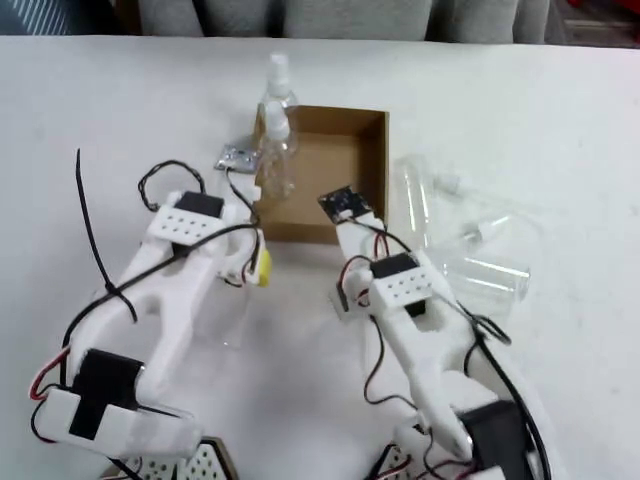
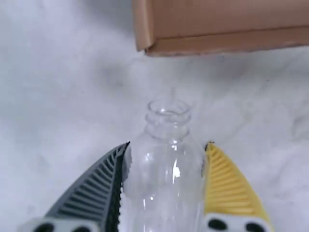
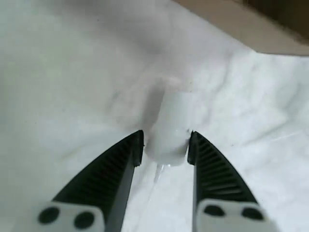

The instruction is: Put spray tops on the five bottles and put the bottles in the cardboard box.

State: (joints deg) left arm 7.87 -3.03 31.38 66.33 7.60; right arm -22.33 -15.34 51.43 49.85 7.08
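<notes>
By box (image 2: 217,29), left tool (image 2: 167,146) grips half-seen bottle (image 2: 166,123), right tool (image 3: 165,137) grips spray top (image 3: 172,121)

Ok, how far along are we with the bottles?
Done: two capped bottles stand at the box's left edge; whether both are inside is unclear. In hand: the left gripper is shut on an uncapped bottle, the right gripper on a spray top, both near the box front. Left: joining those, then capping and boxing the bare bottles lying right of the box.

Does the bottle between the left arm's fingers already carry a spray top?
No, the bottle has an open, bare threaded neck.
</notes>
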